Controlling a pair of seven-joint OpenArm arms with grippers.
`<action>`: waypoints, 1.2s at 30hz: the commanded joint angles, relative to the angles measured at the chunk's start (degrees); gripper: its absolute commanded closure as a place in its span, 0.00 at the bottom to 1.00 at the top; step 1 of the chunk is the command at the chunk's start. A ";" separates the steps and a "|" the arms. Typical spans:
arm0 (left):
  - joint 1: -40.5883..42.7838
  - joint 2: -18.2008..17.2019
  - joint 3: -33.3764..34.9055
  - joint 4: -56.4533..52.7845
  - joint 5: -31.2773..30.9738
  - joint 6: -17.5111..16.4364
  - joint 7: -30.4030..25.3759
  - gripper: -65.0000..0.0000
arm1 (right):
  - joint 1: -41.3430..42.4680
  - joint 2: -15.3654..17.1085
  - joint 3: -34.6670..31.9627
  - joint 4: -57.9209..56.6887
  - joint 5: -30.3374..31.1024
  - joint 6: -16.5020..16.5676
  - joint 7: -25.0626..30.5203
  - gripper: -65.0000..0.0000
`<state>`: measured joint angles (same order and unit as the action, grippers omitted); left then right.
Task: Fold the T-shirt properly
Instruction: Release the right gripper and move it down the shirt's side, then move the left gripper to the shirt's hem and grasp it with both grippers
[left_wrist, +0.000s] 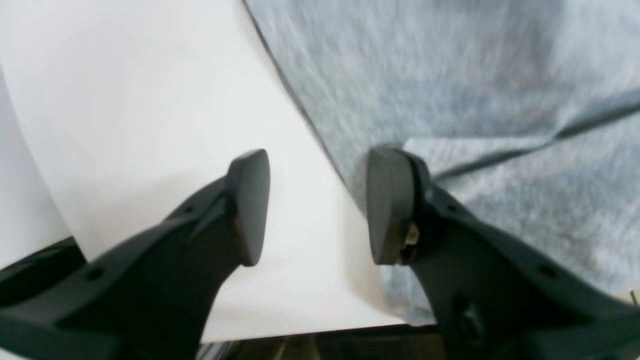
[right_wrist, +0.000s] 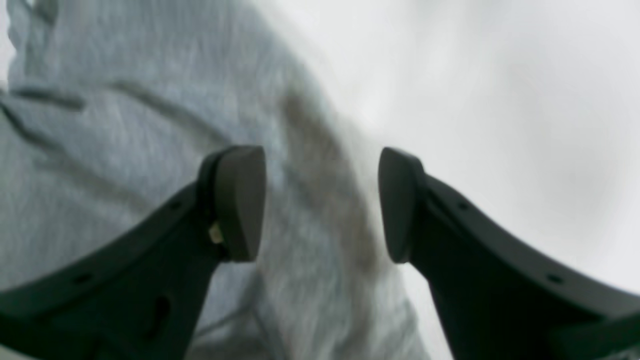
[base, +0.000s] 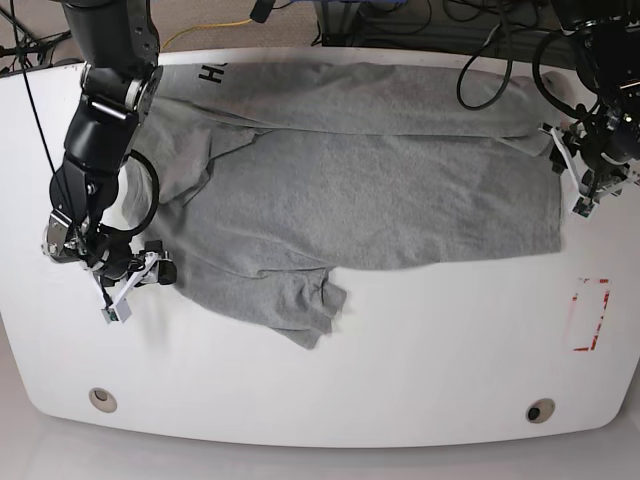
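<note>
The heather-grey short-sleeved cotton T-shirt (base: 380, 180) lies spread across the far half of the white round-cornered bench (base: 420, 370), partly folded over itself. A long fold runs along its far edge, and black letters show at the far corner on the base view's left. One sleeve (base: 310, 305) juts toward the near side, crumpled at its end. The cloth is creased around the shoulder area on the base view's left.

The right pincer (right_wrist: 320, 205) sits at the shirt's edge on the base view's left, low over the bench. In the right wrist view its two black fingers stand apart with a clear gap, released, with no cloth between them. One finger (right_wrist: 235, 200) is over grey fabric and the other is over bare white bench, so the shirt's edge runs under the gap. That view is blurred.

The left pincer (left_wrist: 317, 207) is at the opposite end of the shirt, on the base view's right. Its jaws also stand apart and hold nothing. In the left wrist view one finger (left_wrist: 387, 205) lies over the grey cloth right at its border, and the other is over the white surface beside it. A fold crease crosses the fabric just beyond that finger.

A red rectangular outline (base: 590, 313) is marked on the bench, well apart from the shirt.
</note>
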<state>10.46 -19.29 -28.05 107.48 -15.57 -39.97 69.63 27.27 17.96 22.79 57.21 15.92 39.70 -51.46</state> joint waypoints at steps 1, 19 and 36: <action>-0.57 -1.06 -2.32 0.96 0.76 -0.03 0.13 0.56 | 3.55 0.99 0.03 -4.24 -1.37 0.30 3.59 0.47; -12.35 0.61 -14.36 0.17 9.99 -0.03 0.13 0.54 | 7.68 -2.61 0.03 -18.66 -5.86 0.30 15.37 0.48; -27.65 4.04 -14.10 -23.92 13.24 -0.03 -4.79 0.25 | 7.68 -3.32 0.03 -18.57 -5.94 0.30 15.02 0.82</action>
<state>-15.59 -14.26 -42.19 85.08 -2.00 -39.97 68.12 33.10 13.98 22.79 37.76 9.17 39.46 -37.47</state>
